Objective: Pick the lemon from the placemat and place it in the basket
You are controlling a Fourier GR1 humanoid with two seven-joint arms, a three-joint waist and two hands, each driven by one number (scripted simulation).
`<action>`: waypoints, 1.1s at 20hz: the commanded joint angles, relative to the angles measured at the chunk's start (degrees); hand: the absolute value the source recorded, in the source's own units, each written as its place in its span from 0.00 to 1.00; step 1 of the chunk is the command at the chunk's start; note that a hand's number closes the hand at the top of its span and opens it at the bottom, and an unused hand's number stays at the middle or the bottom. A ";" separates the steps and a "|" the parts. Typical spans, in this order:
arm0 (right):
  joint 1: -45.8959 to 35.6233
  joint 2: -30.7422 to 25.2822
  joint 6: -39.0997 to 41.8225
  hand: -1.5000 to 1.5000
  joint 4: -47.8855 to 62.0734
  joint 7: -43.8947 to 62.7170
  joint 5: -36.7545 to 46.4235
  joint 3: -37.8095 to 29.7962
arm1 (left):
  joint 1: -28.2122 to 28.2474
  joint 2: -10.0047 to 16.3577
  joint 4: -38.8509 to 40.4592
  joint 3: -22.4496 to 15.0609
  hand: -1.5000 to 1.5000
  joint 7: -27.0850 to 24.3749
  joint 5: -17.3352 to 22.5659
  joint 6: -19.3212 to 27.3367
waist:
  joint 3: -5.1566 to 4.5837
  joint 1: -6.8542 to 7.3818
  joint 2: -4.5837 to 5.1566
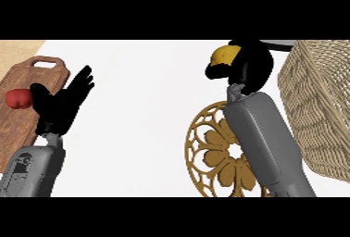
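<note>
White counter (147, 139), lemon (222, 55) in right hand (252, 67)

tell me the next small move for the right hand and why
Probably shift the right hand rightward until the lemon hangs over the basket. Its fingers are curled round the lemon, which is off the placemat, but it shows left of the basket's wall, not over the opening.

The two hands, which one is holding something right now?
The right hand, curled round the yellow lemon beside the wicker basket. The left hand is open, fingers straight, holding nothing, by the wooden board.
</note>
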 commanded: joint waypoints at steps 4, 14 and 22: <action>-15.18 0.30 -7.08 1.00 10.28 13.18 13.11 -5.43 | -1.28 -0.74 0.78 -0.49 0.50 0.35 -0.74 0.87 | -0.20 -0.02 -0.34; -29.35 -0.36 -5.48 1.00 23.65 20.37 28.10 -16.15 | -0.65 -0.77 1.35 0.01 0.50 -0.31 -0.58 0.87 | -0.17 -1.47 -0.34; -37.12 -6.96 -3.69 1.00 31.37 21.57 35.79 -23.81 | -0.96 0.45 1.23 1.21 0.50 1.18 -0.45 1.17 | -0.06 -2.12 -0.18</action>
